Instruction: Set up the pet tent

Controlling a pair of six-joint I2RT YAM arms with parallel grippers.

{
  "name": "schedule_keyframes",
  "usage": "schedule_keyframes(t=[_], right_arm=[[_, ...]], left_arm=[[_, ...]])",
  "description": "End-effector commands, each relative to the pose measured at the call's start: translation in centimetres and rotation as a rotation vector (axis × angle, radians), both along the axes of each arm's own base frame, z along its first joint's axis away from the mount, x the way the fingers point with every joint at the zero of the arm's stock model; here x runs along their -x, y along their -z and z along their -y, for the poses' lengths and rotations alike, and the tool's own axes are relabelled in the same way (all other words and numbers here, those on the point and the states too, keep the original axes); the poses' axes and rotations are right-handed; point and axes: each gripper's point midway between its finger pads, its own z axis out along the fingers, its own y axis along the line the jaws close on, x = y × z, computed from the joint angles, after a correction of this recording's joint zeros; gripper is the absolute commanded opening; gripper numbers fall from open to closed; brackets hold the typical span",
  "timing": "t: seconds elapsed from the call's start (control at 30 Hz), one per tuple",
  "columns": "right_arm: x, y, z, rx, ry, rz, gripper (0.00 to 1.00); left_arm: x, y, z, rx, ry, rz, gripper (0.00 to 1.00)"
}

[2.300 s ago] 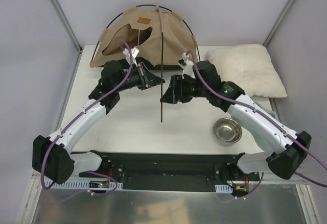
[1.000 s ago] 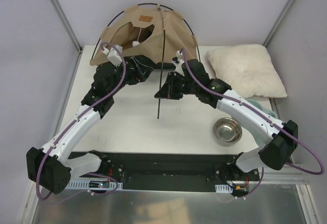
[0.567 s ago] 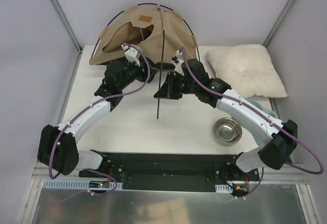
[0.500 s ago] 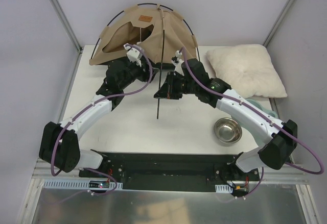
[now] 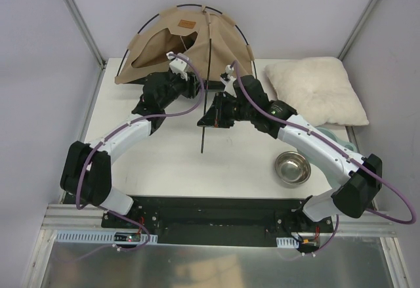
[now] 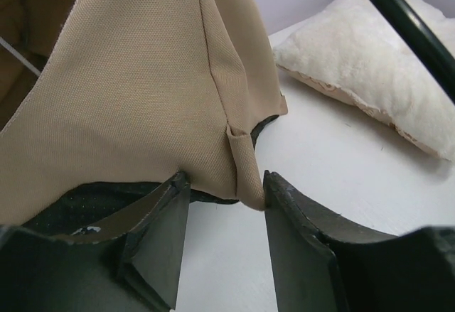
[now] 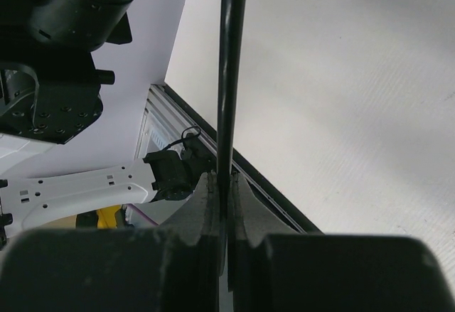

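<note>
Tent [image 5: 184, 45]: tan fabric, at the far edge of the table [image 5: 177, 163], left of centre. Thin black arcs ring its top and sides, and a brown label sits near the peak. Doorway faces the arms.

Left gripper [image 5: 195, 90]: raised above the table, at the tent's front hem. In the wrist view the gripper [image 6: 222, 205] is spread about halfway, its fingers [image 6: 160, 234] either side of a folded seam tab on the tent [image 6: 142, 77]. The tab hangs in the gap, close against the finger on the picture's right. It is not pinched. Dark edging shows under the hem.

Right gripper [image 5: 209, 119]: just in front of the tent, right of the left gripper. It is pressed together on a straight black pole [image 5: 203, 137]. The wrist view shows the gripper [image 7: 222, 198] clamped tight around the pole [image 7: 231, 56], no gap visible. From overhead the pole runs from the tent's peak down past the gripper. Its lower end is out over bare table. Whether that end touches the table, cannot tell.

Pillow [image 5: 315, 91]: off-white, on the table's far right, apart from the tent.

Bowl [image 5: 292, 168]: metal, near right, beside the right arm.
</note>
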Motion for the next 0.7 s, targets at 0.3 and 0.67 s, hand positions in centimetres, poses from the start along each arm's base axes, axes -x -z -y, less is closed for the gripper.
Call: schedule_keyframes(t=[0.3, 0.67], right_arm=[[-1.4, -2.8, -0.8, -0.071, 0.028, 0.058, 0.00], [-1.6, -2.5, -1.0, -0.067, 0.031, 0.051, 0.00]], left_arm=[[-1.8, -2.4, 0.1, 0.025, -0.024, 0.065, 0.36], [-1.2, -1.6, 0.8, -0.020, 0.043, 0.086, 0.40]])
